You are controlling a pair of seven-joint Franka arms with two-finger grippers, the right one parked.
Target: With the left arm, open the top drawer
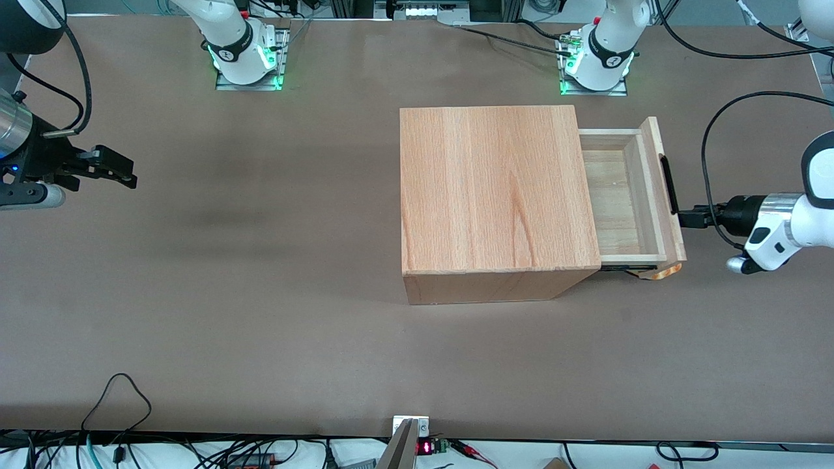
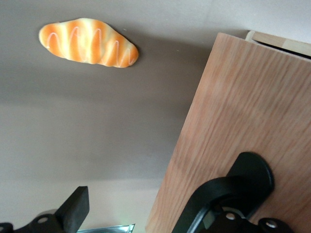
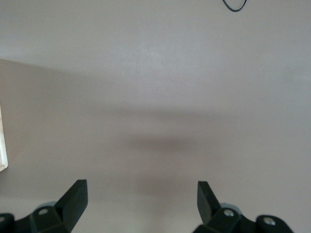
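Observation:
The top drawer [image 1: 618, 195] is pulled partway out of the wooden cabinet [image 1: 495, 189], toward the working arm's end of the table, and its pale floor shows. A long black bar handle [image 1: 668, 184] runs along its front panel [image 2: 243, 116]. The left arm [image 1: 791, 225] reaches in level with the drawer, and its gripper [image 1: 685, 218] sits at the handle's end nearer the front camera. In the left wrist view the gripper [image 2: 146, 213] is open: one finger [image 2: 74, 209] hangs free over the table, the other is at the handle [image 2: 250, 172].
An orange striped toy bread [image 2: 90, 42] lies on the brown table [image 1: 260, 293]; in the front view the bread [image 1: 664, 271] peeks out under the drawer's near corner. The arm bases [image 1: 596, 62] stand farther from the front camera than the cabinet.

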